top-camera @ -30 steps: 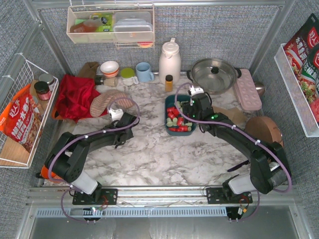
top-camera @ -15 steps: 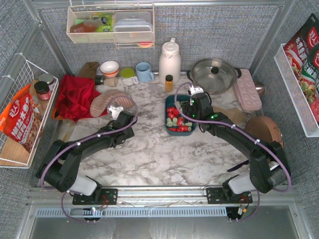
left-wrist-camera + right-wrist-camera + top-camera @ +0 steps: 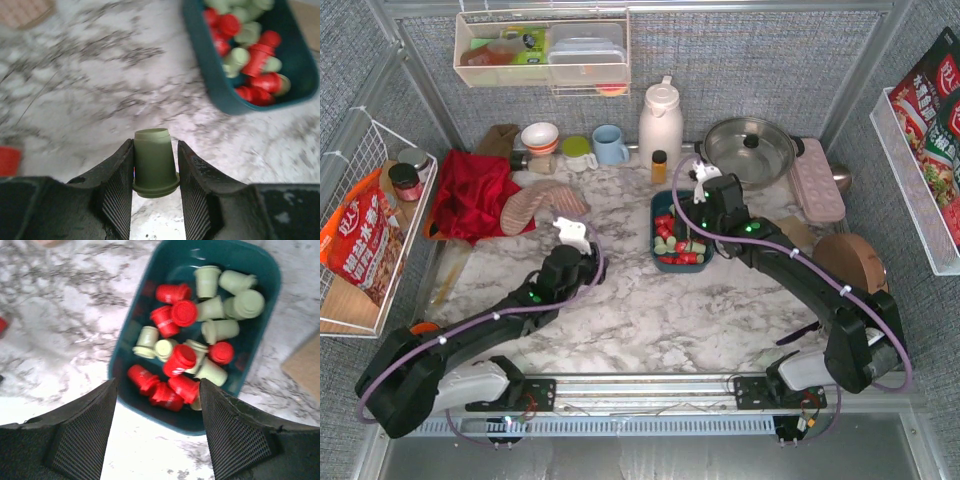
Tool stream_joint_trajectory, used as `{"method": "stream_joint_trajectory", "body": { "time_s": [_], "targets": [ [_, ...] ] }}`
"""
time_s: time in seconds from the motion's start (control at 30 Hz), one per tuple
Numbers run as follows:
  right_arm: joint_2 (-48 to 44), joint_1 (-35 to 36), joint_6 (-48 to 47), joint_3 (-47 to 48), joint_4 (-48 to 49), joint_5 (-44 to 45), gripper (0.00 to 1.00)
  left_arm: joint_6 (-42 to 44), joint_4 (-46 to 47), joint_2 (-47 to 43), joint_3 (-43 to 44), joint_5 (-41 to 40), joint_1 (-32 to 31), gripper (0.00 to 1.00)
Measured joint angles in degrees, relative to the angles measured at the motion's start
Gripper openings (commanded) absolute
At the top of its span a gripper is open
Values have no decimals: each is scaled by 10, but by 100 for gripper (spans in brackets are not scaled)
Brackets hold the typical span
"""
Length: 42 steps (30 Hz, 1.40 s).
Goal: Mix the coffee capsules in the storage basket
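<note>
While left jaws pinch a green capsule [image 3: 154, 160], right jaws (wide apart, empty) overhang the storage basket [image 3: 176, 267].

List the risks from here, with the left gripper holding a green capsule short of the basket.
1. The left gripper pinches the tapered green capsule by its sides, narrow end past the fingertips; it might slip out over the marble table.
2. The right gripper hangs open over the storage basket, so the arms might collide there.
3. By one wall of the basket, red capsules lie heaped; a dropped pod might bounce out.
</note>
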Motion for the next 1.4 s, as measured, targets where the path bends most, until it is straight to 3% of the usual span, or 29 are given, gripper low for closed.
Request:
{"method": "stream_joint_trajectory", "body": {
  "time_s": [0.33, 0.63, 1.1, 1.4],
  "targets": [
    [1, 39, 45, 26, -30, -160, 71, 201, 229, -31, -99, 64, -106, 36],
    [5, 78, 117, 0, 12, -268, 70, 327, 316, -3, -98, 61, -184, 37],
    [-5, 97, 149, -31, 37, -311, 63, 357, 339, 6, -94, 40, -201, 37],
    [-10, 102, 156, -48, 41, -314, 45, 357, 354, 9, -94, 41, -207, 37]
  ]
}}
